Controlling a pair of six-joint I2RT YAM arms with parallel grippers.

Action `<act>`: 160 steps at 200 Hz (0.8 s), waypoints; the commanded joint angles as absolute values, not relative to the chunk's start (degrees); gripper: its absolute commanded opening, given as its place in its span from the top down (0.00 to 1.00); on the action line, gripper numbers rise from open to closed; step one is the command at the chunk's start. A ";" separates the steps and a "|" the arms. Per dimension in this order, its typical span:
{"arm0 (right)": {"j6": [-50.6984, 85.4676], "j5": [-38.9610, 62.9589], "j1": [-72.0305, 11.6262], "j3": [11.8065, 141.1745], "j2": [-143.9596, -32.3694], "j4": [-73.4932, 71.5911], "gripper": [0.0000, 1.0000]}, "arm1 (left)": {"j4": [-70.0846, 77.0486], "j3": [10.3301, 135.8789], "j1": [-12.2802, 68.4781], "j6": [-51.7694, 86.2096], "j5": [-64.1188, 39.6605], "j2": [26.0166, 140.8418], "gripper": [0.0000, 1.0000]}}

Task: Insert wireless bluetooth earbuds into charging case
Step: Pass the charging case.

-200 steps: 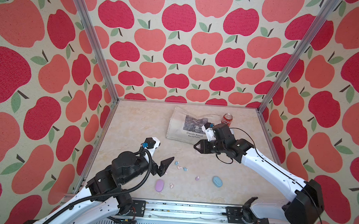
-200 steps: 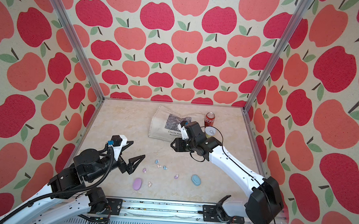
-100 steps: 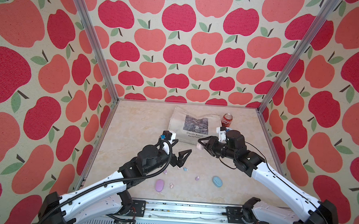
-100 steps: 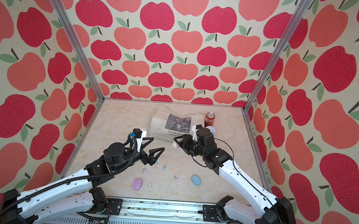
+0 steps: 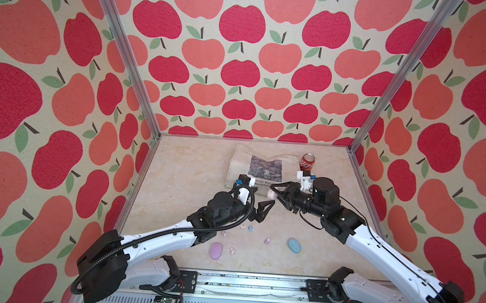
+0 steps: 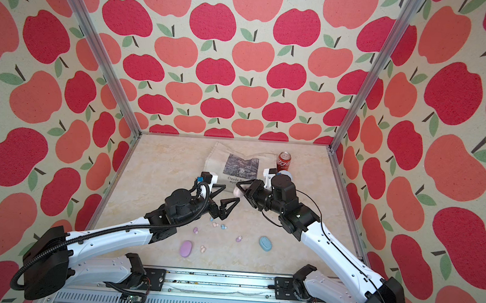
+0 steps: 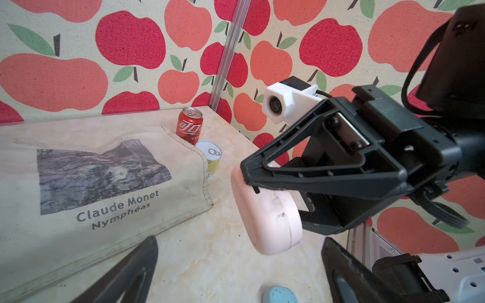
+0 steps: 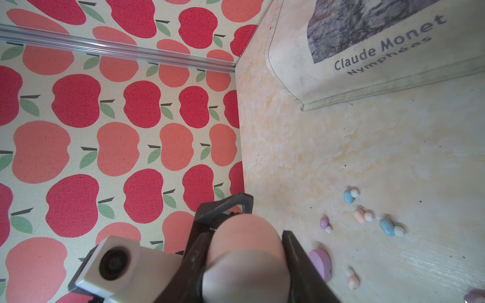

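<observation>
My right gripper is shut on a pale pink charging case, held closed in the air in front of the tote bag. In the right wrist view the pink case sits between both fingers. My left gripper stands wide open just beside the case, apart from it. Several tiny earbuds lie on the table below: a light blue one, a pink one, a lilac one. A lilac case and a blue case lie closed near the front.
A cream tote bag printed "Claude Monet" lies flat at the back. A red soda can stands at its right corner, with a yellow can next to it. Apple-patterned walls enclose the table.
My left arm has reached forward from the front left to the middle, its open jaws now beside the pink case. The right gripper has risen a little and turned the case toward it.
</observation>
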State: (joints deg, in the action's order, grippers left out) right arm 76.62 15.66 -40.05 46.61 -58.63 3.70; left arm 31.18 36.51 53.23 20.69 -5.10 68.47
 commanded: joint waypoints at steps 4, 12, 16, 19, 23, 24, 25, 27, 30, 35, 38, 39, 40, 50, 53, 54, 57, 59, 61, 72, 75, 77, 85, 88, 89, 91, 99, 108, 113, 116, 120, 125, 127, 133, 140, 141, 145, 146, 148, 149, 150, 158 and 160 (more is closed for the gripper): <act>78.26 16.76 -39.83 45.44 -57.09 1.18 0.79 | 35.71 39.25 53.86 21.80 -6.32 70.40 0.00; 78.50 16.92 -39.86 45.10 -57.04 0.61 0.79 | 35.74 39.66 53.96 21.80 -6.28 71.09 0.01; 78.65 17.03 -39.90 45.07 -57.05 0.26 0.79 | 35.85 39.85 54.03 21.86 -6.24 71.35 0.02; 78.73 17.11 -39.83 45.00 -57.04 0.08 0.79 | 35.99 39.94 54.00 21.80 -6.20 71.61 0.03; 78.91 17.13 -39.89 44.96 -57.15 -0.11 0.79 | 36.10 40.05 54.12 21.79 -6.24 71.90 0.04; 78.92 17.13 -39.85 44.89 -57.14 -0.19 0.79 | 36.20 40.15 54.13 21.75 -6.29 71.94 0.05; 79.01 17.18 -39.88 44.90 -57.13 -0.31 0.79 | 36.25 40.16 54.14 21.73 -6.31 71.96 0.05; 79.12 17.21 -39.83 44.80 -57.13 -0.41 0.79 | 36.35 40.21 54.14 21.71 -6.26 72.15 0.06; 79.25 17.25 -39.84 44.76 -57.13 -0.70 0.79 | 36.39 40.36 54.18 21.64 -6.24 72.34 0.07; 79.51 17.31 -39.82 44.57 -57.19 -1.29 0.80 | 36.52 40.49 54.18 21.62 -6.17 72.65 0.10; 79.71 17.41 -39.85 44.48 -57.21 -1.58 0.79 | 36.68 40.64 54.22 21.61 -6.16 72.87 0.11; 79.71 17.41 -39.87 44.48 -57.22 -1.67 0.79 | 36.75 40.66 54.18 21.57 -6.20 72.95 0.11; 79.76 17.45 -39.89 44.43 -57.22 -1.76 0.79 | 36.79 40.72 54.21 21.55 -6.22 72.95 0.12; 80.05 17.75 -39.84 44.22 -57.35 -2.19 0.79 | 37.34 41.03 54.31 21.43 -6.23 73.46 0.16; 80.19 17.71 -39.85 44.13 -57.32 -2.27 0.79 | 37.41 41.13 54.32 21.40 -6.24 73.61 0.17; 80.17 17.78 -39.83 44.08 -57.31 -2.28 0.79 | 37.47 41.18 54.32 21.42 -6.24 73.63 0.18; 80.20 17.78 -39.85 44.04 -57.24 -2.47 0.80 | 37.52 41.28 54.32 21.38 -6.31 73.84 0.19; 80.23 17.83 -39.87 43.97 -57.22 -2.57 0.80 | 37.62 41.35 54.32 21.32 -6.37 74.01 0.20; 80.33 17.82 -39.85 43.95 -57.22 -2.71 0.80 | 37.62 41.43 54.32 21.28 -6.34 74.03 0.21; 80.59 17.62 -39.84 43.47 -56.96 -3.32 0.80 | 37.54 41.81 54.32 21.11 -6.65 74.51 0.26; 80.70 17.51 -39.89 43.44 -56.88 -3.46 0.80 | 37.53 41.88 54.32 21.02 -6.75 74.64 0.27; 80.80 17.45 -39.86 43.36 -56.82 -3.50 0.80 | 37.53 41.91 54.38 20.94 -6.81 74.73 0.28; 80.83 17.36 -39.77 43.23 -56.61 -3.62 0.80 | 37.53 42.10 54.40 20.75 -7.02 74.95 0.32; 80.87 17.39 -39.78 43.20 -56.56 -3.69 0.80 | 37.53 42.18 54.36 20.68 -7.03 75.02 0.34; 80.91 17.35 -39.80 43.18 -56.54 -3.74 0.80 | 37.53 42.18 54.38 20.71 -7.07 75.04 0.35; 80.89 17.35 -39.72 43.16 -56.50 -3.79 0.80 | 37.53 42.25 54.40 20.67 -7.11 75.10 0.36; 80.97 17.32 -39.72 42.99 -56.34 -4.07 0.80 | 37.58 42.34 54.36 20.67 -7.12 75.39 0.40; 81.11 17.19 -39.56 42.75 -56.19 -4.43 0.80 | 37.40 42.53 54.40 20.65 -7.33 75.72 0.45; 81.33 17.15 -39.51 42.59 -56.01 -4.84 0.80 | 37.17 42.74 54.42 20.69 -7.66 75.95 0.48; 81.42 17.01 -39.45 42.44 -55.92 -5.22 0.80 | 37.01 42.84 54.43 20.71 -7.84 76.04 0.49; 81.49 16.83 -39.38 42.18 -55.76 -5.82 0.80 | 36.65 43.01 54.48 20.67 -8.06 76.18 0.52; 81.68 16.67 -39.30 41.95 -55.60 -6.36 0.80 | 36.36 43.30 54.49 20.73 -8.31 76.42 0.54; 81.79 16.69 -39.27 41.84 -55.58 -6.53 0.79 | 36.25 43.39 54.45 20.74 -8.32 76.43 0.55; 81.93 16.67 -39.12 41.67 -55.34 -6.97 0.79 | 36.04 43.50 54.43 20.77 -8.59 76.67 0.59; 82.07 16.78 -38.86 41.45 -55.14 -7.69 0.78 | 35.80 43.67 54.49 20.77 -8.82 76.80 0.63; 82.03 16.74 -38.85 41.42 -55.12 -7.80 0.78 | 35.74 43.68 54.53 20.75 -8.85 76.85 0.64; 82.00 16.81 -38.67 41.27 -55.03 -8.11 0.77 | 35.58 43.76 54.58 20.80 -8.94 76.88 0.66; 82.00 16.80 -38.67 41.25 -54.98 -8.23 0.77 | 35.54 43.81 54.58 20.81 -8.95 76.89 0.67; 82.05 16.86 -38.61 41.23 -54.90 -8.39 0.77 | 35.45 43.85 54.58 20.83 -8.96 76.90 0.68; 82.11 16.87 -38.59 41.18 -54.83 -8.46 0.76 | 35.39 43.90 54.58 20.87 -9.01 76.90 0.69; 82.14 16.91 -38.55 41.16 -54.84 -8.49 0.76 | 35.32 43.92 54.58 20.85 -9.07 76.86 0.69; 82.09 17.21 -38.20 41.05 -54.53 -8.91 0.73 | 34.77 44.11 54.55 20.85 -9.17 76.75 0.74; 82.09 17.40 -38.09 41.00 -54.39 -9.02 0.72 | 34.53 44.18 54.57 20.84 -9.21 76.65 0.75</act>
State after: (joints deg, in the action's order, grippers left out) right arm 81.80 16.43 -38.89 41.71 -56.27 -4.01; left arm 35.64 41.95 54.30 20.27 -7.05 76.42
